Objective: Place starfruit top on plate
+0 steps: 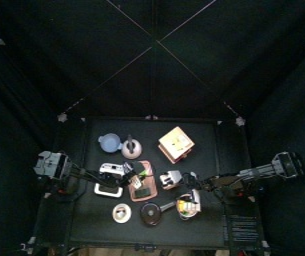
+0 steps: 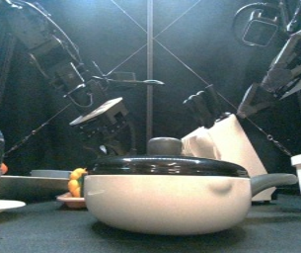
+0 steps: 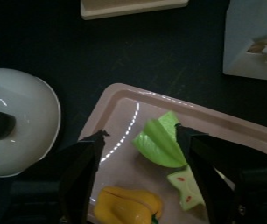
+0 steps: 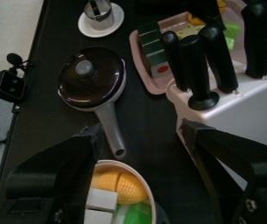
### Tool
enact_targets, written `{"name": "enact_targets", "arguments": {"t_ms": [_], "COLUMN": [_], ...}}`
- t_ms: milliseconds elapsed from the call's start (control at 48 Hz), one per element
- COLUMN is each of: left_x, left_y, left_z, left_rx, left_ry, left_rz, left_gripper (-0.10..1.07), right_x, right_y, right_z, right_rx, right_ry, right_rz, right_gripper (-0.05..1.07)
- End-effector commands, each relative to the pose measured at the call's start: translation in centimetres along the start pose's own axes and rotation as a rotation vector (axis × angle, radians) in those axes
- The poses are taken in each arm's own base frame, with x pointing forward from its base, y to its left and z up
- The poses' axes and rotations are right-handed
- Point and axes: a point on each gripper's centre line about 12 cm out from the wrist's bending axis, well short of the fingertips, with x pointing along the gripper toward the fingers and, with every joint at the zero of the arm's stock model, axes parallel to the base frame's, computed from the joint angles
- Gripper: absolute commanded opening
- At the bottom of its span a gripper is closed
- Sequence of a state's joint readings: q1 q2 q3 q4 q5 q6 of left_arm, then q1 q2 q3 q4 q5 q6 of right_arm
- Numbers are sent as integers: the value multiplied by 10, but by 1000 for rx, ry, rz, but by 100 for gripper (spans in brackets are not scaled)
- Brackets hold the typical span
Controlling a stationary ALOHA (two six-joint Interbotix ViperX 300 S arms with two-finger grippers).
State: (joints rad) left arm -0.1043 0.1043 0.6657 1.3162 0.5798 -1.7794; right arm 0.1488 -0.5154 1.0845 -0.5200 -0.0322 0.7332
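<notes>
Left tool (image 3: 147,153) hangs wide open right over the pink tray (image 3: 123,101). The starfruit (image 3: 163,142), the green piece, lies on the tray right in the gap between the two jaws, not touched by either as far as I can see. A smaller green star-shaped slice (image 3: 185,185) lies next to it, and a yellow pepper (image 3: 129,204) is at the tray's near end, also between the jaws. Beside the tray there's a white kettle (image 3: 18,118) with a dark handle.

Right tool (image 4: 142,149) is open too, holding nothing, hovering above a deep white bowl that already holds some yellow, white and green food bits. The starfruit is well apart from this one. Just past the bowl is a black pan (image 4: 92,79) with a lid and a long handle, then a white knife block (image 4: 235,96) with black handles sticking out.

From the top, the left arm (image 1: 59,167) comes in over the tray at the left of the surface (image 1: 215,140), and the right arm (image 1: 262,175) sits at the right edge.
</notes>
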Motion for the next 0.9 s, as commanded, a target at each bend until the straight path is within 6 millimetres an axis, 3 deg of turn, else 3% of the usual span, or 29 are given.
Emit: {"name": "enact_targets", "arguments": {"t_ms": [0, 646, 875], "left_x": [-3, -25, -35], "left_y": [-1, 11, 8], "left_z": [9, 10, 10], "left_rx": [-27, -50, -45], "left_ry": [-18, -38, -46], "left_rz": [-8, -14, -44], "left_gripper": [100, 100, 100], "right_x": [-1, -1, -2], "right_y": [3, 3, 8], "right_z": [10, 12, 26], "right_rx": [1, 5, 36], "right_ry": [-32, -36, -69], "right_rz": [10, 10, 27], "right_gripper": [100, 100, 100]}}
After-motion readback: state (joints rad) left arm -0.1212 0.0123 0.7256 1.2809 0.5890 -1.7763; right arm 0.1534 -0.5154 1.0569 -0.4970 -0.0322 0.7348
